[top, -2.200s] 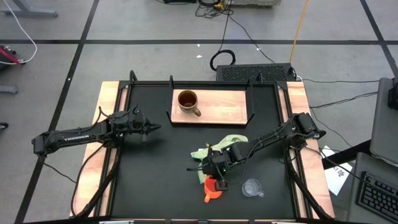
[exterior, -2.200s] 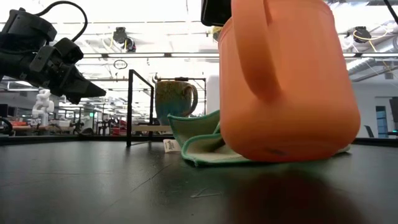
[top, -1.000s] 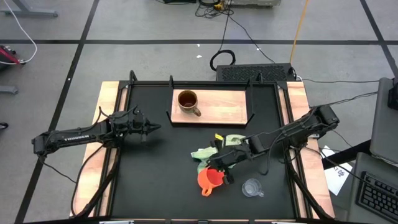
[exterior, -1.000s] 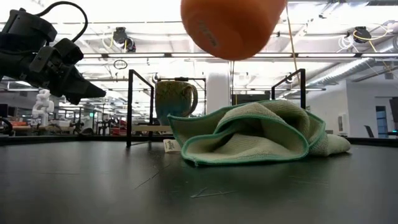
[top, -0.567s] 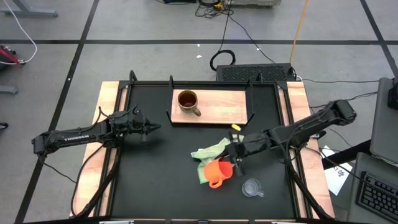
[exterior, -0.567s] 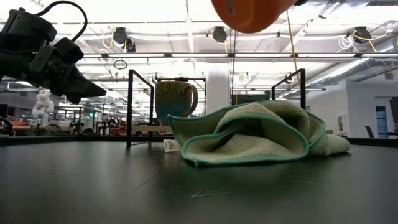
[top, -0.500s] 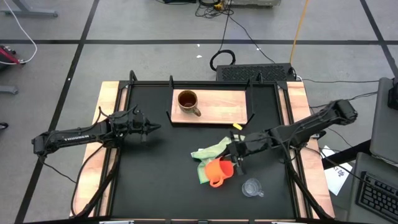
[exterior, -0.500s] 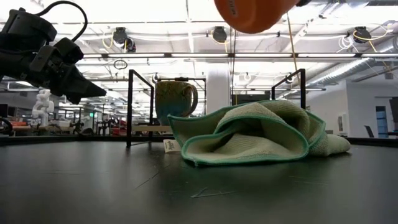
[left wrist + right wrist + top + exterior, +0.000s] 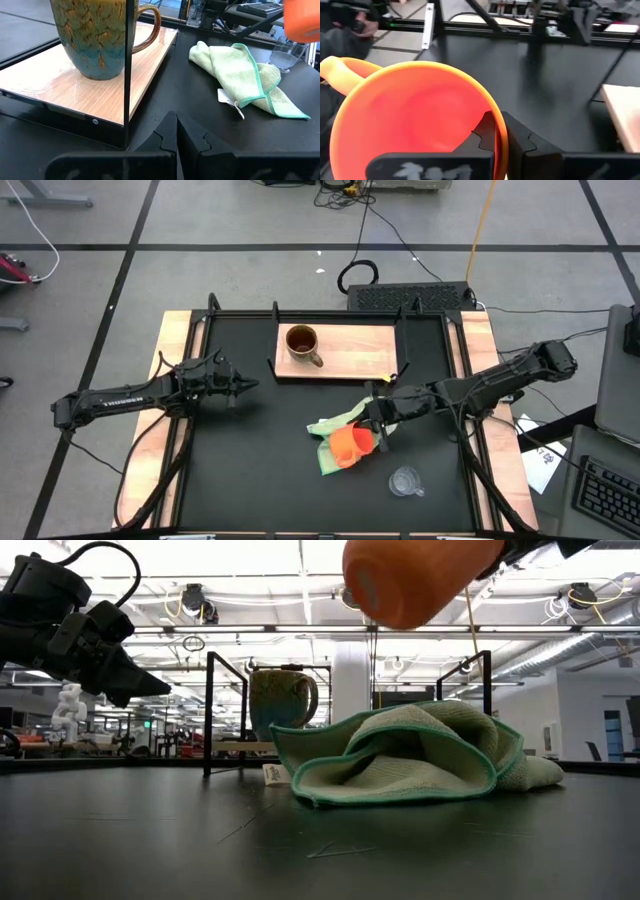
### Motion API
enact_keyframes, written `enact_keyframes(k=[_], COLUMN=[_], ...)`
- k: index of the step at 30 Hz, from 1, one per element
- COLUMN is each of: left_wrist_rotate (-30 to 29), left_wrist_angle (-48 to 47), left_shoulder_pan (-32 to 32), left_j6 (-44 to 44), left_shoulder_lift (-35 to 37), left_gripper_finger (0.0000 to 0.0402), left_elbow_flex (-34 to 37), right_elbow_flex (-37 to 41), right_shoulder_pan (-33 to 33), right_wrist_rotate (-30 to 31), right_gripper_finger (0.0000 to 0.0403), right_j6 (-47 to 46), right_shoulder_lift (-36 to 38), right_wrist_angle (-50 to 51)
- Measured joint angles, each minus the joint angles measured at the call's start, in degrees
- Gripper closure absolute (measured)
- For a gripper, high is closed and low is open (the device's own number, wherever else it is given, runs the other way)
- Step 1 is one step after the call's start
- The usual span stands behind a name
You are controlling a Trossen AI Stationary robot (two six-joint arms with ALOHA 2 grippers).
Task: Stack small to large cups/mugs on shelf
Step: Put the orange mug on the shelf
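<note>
Right gripper is pinching the small orange handled cup's rim, above the crumpled light green cloth; clear glass cup nearby; brown glazed mug on the wooden shelf beyond.

Shelf bare right of the mug — black brackets fence its ends.

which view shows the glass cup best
The high view: the glass cup stands whole on the black table, near the front edge. The left wrist view catches only part of it, past the green cloth. The low and right wrist views do not show it.
</note>
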State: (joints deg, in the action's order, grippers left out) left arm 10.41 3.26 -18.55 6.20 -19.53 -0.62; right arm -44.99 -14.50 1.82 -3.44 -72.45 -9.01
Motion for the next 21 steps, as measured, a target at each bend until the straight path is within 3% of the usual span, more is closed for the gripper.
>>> enact_keyframes(k=[16, 21], left_wrist_rotate=[0.0, 0.0], left_wrist_angle=[-0.9, -0.9], left_shoulder_pan=[0.0, 0.0], left_j6=[-1.4, -1.4], left_shoulder_lift=[0.0, 0.0], left_gripper_finger=[0.0398, 0.0398], left_elbow_flex=[0.0, 0.0], right_elbow_flex=[4.3, 4.3], right_shoulder_pan=[11.9, 17.4], right_wrist_rotate=[-0.6, -5.0], right_gripper_finger=[0.0401, 0.0400], right_j6=[3.9, 4.2], right_shoulder_lift=[5.6, 8.6], right_wrist_angle=[-0.5, 1.2])
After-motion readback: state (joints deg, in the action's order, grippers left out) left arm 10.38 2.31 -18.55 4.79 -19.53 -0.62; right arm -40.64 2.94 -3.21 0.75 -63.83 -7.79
